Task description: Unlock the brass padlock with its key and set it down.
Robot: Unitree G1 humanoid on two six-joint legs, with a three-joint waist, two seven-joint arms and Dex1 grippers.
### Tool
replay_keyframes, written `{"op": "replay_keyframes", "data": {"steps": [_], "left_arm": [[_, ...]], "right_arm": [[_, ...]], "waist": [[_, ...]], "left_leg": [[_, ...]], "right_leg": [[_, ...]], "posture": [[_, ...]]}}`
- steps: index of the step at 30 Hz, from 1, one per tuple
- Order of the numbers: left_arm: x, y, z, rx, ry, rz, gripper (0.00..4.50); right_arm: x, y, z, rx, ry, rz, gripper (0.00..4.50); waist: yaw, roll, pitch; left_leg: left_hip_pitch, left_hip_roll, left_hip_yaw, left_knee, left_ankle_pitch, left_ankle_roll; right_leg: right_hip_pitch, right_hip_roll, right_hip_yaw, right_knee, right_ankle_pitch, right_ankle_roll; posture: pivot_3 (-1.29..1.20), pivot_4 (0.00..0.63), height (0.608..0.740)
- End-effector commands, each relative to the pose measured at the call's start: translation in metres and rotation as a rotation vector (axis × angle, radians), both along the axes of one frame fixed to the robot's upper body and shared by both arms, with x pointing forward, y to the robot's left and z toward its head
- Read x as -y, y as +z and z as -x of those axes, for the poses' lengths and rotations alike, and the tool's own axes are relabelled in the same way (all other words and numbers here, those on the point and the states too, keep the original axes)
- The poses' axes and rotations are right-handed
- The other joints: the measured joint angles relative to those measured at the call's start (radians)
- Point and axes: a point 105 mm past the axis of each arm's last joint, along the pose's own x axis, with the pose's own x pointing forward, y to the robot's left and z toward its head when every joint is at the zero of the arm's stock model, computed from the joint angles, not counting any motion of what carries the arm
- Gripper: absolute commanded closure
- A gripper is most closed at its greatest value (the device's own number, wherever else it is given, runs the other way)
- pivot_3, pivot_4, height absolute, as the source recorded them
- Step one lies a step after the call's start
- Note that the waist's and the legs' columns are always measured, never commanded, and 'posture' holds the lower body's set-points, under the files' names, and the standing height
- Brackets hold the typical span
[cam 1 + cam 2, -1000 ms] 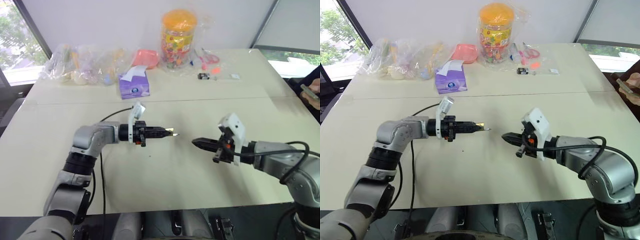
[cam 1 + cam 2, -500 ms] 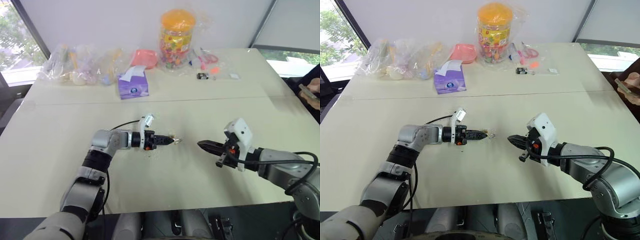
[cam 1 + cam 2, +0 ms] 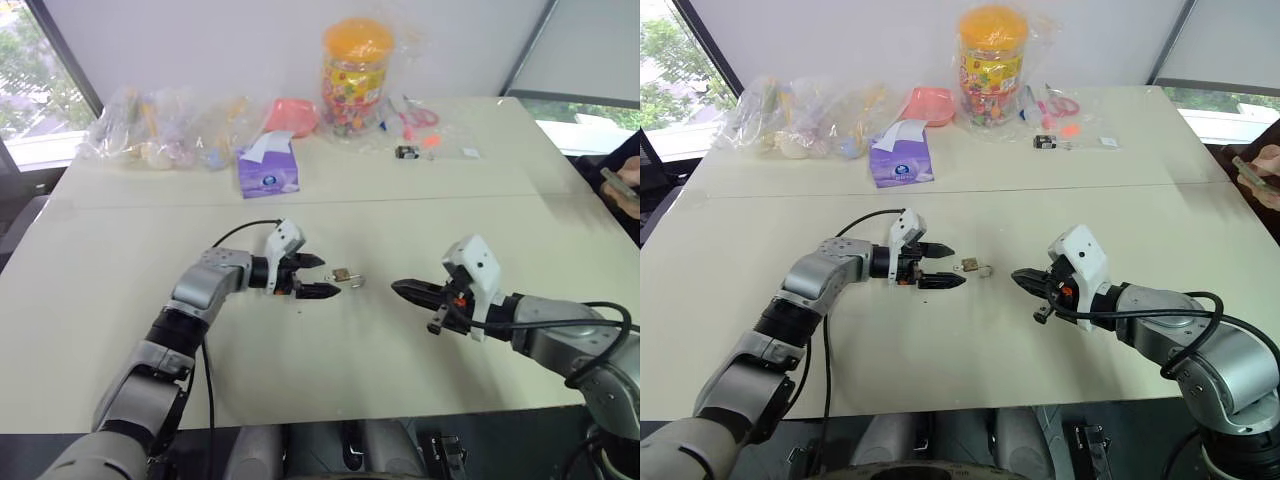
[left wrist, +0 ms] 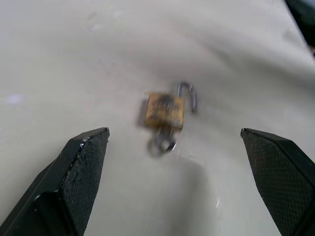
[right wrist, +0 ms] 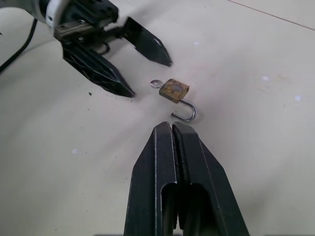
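Observation:
The brass padlock (image 5: 173,90) lies flat on the cream table (image 3: 330,370) with its silvery shackle (image 5: 187,113) swung open. The key (image 4: 163,142) sticks out of its body. My left gripper (image 3: 328,277) is open just short of the padlock, one finger to each side, touching nothing. In the left wrist view the padlock (image 4: 165,110) lies ahead of and between the two black fingertips (image 4: 83,162). My right gripper (image 3: 397,287) is shut and empty, pointing at the padlock from the other side, a short gap away. The right wrist view shows its closed fingers (image 5: 170,147) below the lock.
At the table's far side stand a purple tissue box (image 3: 268,168), an orange-lidded jar (image 3: 357,75), clear bags of items (image 3: 165,130) and a pink bowl (image 3: 292,115). A small black object with a white label (image 3: 406,152) lies there too. A person's hand (image 3: 625,180) is at the right edge.
My left gripper opened and let go of the padlock, which now lies on the table. The left hand sank and rolled. The right gripper stayed shut and in place.

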Motion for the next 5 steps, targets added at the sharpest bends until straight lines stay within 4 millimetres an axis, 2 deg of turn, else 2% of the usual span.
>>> {"op": "replay_keyframes", "data": {"steps": [1, 5], "left_arm": [[-0.011, 0.022, 0.001, 0.092, -0.030, 0.023, 0.04], [-0.019, 0.038, 0.011, 0.101, -0.088, 0.044, 0.04]], "right_arm": [[0.001, 0.011, 0.000, 0.055, 0.024, 0.029, 4.50], [0.003, 0.013, 0.001, 0.069, 0.044, 0.069, 4.50]], "waist": [[0.002, 0.000, 0.000], [0.002, 0.000, 0.000]], "left_leg": [[-0.001, 0.000, 0.000, 0.000, 0.000, 0.000], [-0.005, -0.001, 0.000, -0.001, 0.000, 0.000]], "right_leg": [[0.000, 0.000, 0.000, -0.001, 0.000, 0.000], [-0.002, -0.001, -0.001, -0.004, 0.000, 0.001]], "posture": [[0.00, 0.150, 0.737], [0.00, 0.150, 0.737]]}}
